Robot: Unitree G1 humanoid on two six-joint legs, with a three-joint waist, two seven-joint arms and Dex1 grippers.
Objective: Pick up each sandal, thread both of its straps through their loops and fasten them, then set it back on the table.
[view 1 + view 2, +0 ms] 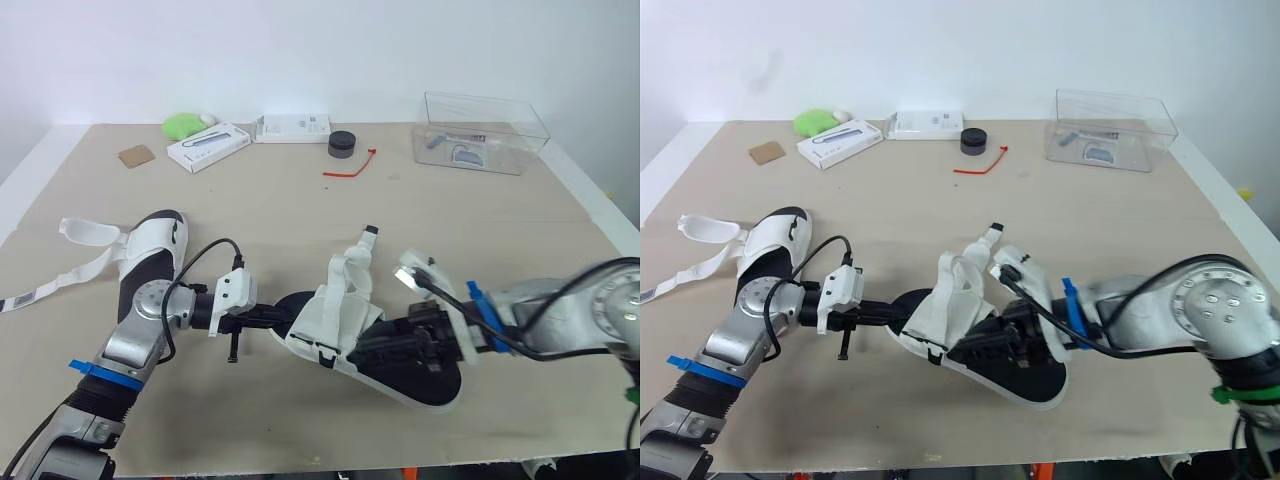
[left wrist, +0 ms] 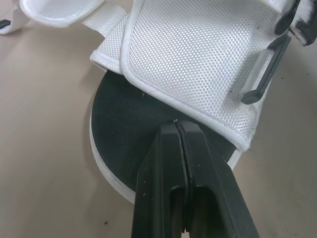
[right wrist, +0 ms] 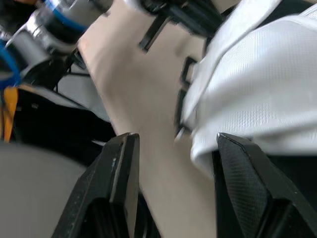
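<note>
No brand is legible anywhere. The only print is a tag (image 1: 22, 300) w/ barcode-type black bars at the end of a loose strap, and dark markings on a long white box (image 1: 208, 146) at the far side. Both are too small to read.

The centre sandal (image 1: 335, 315) lies on the tan matte table (image 1: 480, 230), near the front edge, between the two grippers. It has a smooth black footbed, a white rim round the sole, and a white woven-mesh upper w/ a smooth piped edge. One strap (image 1: 358, 262) stands up in a loop and ends in a black tip. A flat black plastic loop (image 2: 262, 74) sits on the side of the upper.

L gripper (image 2: 179, 124): fingers pressed together, nothing visible between them. The tips touch the piped edge where the upper meets the footbed, at the sandal's rounded end.

R gripper (image 3: 178, 139): fingers spread apart, w/ textured pads and white upper fabric beside one of them. In the head view it sits at the sandal's other end, over the footbed.

The second sandal (image 1: 150, 250) is at the table's left, well apart from the first, w/ the same black-and-white build. Its wide strap (image 1: 90, 232) is unfastened and curls out leftward, and the thin tagged strap trails over the table.

Along the far side:
- a soft green lump (image 1: 183, 124)
- a brown card square (image 1: 136, 155)
- a second white box (image 1: 292, 127)
- a black round puck (image 1: 342, 144)
- a thin bent red tie (image 1: 352, 167)
- a clear rigid plastic box (image 1: 483, 131), contents hard to make out
</note>
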